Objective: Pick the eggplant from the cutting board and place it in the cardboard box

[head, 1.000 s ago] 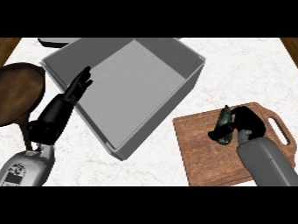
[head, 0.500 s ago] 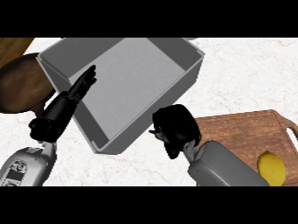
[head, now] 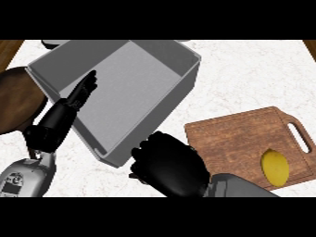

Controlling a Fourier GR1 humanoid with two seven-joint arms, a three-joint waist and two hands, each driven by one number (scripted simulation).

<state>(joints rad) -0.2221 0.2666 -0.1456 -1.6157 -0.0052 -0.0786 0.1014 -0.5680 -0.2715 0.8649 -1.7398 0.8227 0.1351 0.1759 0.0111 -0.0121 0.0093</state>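
right robot hand (head: 168, 167) — now nearer box (head: 180, 90)

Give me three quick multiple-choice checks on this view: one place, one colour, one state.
1. Where is the right hand?
A) inside the grey box
B) by the box's near corner, left of the cutting board
C) off at the far left
2. What colour is the fruit on the board?
A) red
B) yellow
C) green
3. How are the right hand's fingers?
A) straight
B) spread wide
C) curled

Answers:
1 B, it sits between the box's corner and the board's edge.
2 B, the fruit is plainly yellow.
3 C, they curl inward, probably round the unseen eggplant.
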